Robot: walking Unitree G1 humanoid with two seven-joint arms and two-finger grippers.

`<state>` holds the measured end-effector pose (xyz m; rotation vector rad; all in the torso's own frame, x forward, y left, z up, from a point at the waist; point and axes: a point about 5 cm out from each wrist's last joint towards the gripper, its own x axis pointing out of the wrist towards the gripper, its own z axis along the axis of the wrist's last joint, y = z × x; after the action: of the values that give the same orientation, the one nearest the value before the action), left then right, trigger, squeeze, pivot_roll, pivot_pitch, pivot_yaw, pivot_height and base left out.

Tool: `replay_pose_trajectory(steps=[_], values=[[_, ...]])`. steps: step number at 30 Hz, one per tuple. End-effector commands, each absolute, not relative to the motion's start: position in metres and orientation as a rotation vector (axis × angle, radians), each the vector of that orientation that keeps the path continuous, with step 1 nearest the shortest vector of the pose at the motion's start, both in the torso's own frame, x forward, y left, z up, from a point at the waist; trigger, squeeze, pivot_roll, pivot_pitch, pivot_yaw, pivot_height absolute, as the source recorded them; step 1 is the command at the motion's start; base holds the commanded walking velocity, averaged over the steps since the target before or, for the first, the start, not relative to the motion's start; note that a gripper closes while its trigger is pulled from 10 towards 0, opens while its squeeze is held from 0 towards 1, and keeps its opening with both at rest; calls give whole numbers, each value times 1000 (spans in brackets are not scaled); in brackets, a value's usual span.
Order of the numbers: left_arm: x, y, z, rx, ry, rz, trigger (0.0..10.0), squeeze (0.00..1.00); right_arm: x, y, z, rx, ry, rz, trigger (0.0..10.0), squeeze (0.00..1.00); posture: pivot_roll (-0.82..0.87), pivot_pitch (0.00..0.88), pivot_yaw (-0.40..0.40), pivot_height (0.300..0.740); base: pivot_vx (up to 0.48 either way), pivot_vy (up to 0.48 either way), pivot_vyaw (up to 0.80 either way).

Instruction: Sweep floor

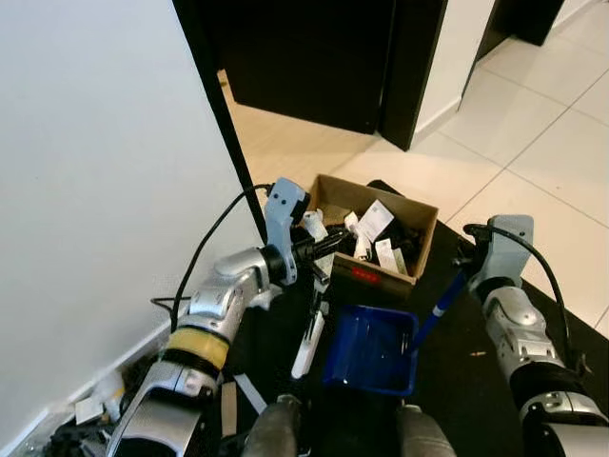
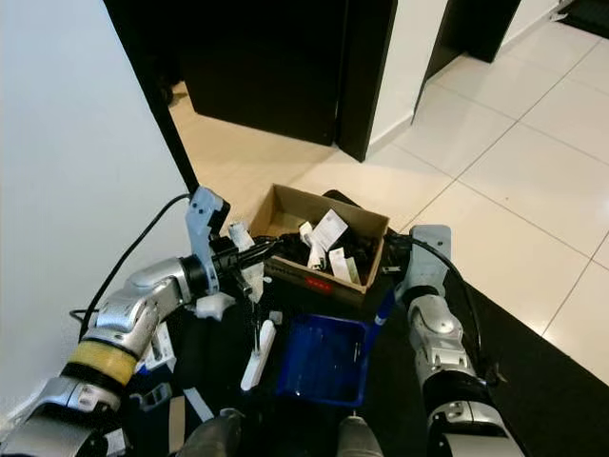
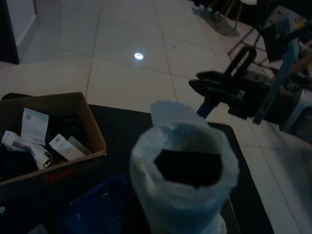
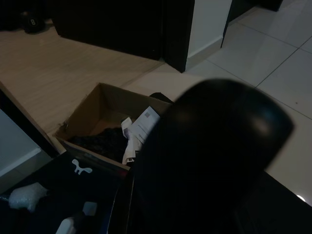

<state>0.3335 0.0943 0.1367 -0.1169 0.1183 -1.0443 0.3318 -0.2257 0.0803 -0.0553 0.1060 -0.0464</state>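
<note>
Glossy blue plastic dustpan (image 1: 369, 350) lies beside square cardboard box (image 1: 419, 224).

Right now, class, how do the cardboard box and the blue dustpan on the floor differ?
The cardboard box is brown; the blue dustpan is blue. The box holds paper scraps and dark items; no scraps can be made out in the dustpan. The box lies farther from the robot, the dustpan nearer. Both are open-topped and rest on the dark mat.

Cardboard box (image 1: 415, 225): one, holding several white paper slips, exact number unclear. Blue dustpan (image 1: 369, 350): one. White-handled brush (image 1: 307, 345): one. Black mat (image 1: 481, 367): one. Grippers: two, left gripper (image 1: 330, 244), right gripper (image 1: 463, 254).
</note>
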Motion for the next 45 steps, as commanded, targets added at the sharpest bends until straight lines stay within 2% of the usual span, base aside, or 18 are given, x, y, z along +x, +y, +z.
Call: replay_pose_trajectory(steps=[1, 8, 12, 23, 30, 45], values=[[338, 96, 142, -57, 71, -1085, 10000, 0, 326, -232, 72, -60, 130, -79, 10000, 0, 76, 233, 99, 740, 0, 0, 0], [346, 98, 141, -96, 93, -1046, 10000, 0, 328, -234, 80, -57, 89, -96, 10000, 0, 68, 228, 105, 740, 0, 0, 0], [348, 100, 150, -118, 99, -932, 10000, 0, 328, -233, 83, -42, 64, -84, 10000, 0, 71, 219, 101, 740, 0, 0, 0], [339, 110, 166, -148, -1, -940, 10000, 0, 328, -230, 82, -40, 52, -70, 10000, 0, 92, 217, 89, 740, 0, 0, 0], [332, 111, 167, -155, -4, -934, 10000, 0, 330, -230, 83, -42, 57, -69, 10000, 0, 95, 212, 81, 740, 0, 0, 0], [328, 109, 165, -150, 12, -924, 10000, 0, 330, -230, 82, -41, 62, -62, 10000, 0, 95, 209, 81, 740, 306, 0, 0]])
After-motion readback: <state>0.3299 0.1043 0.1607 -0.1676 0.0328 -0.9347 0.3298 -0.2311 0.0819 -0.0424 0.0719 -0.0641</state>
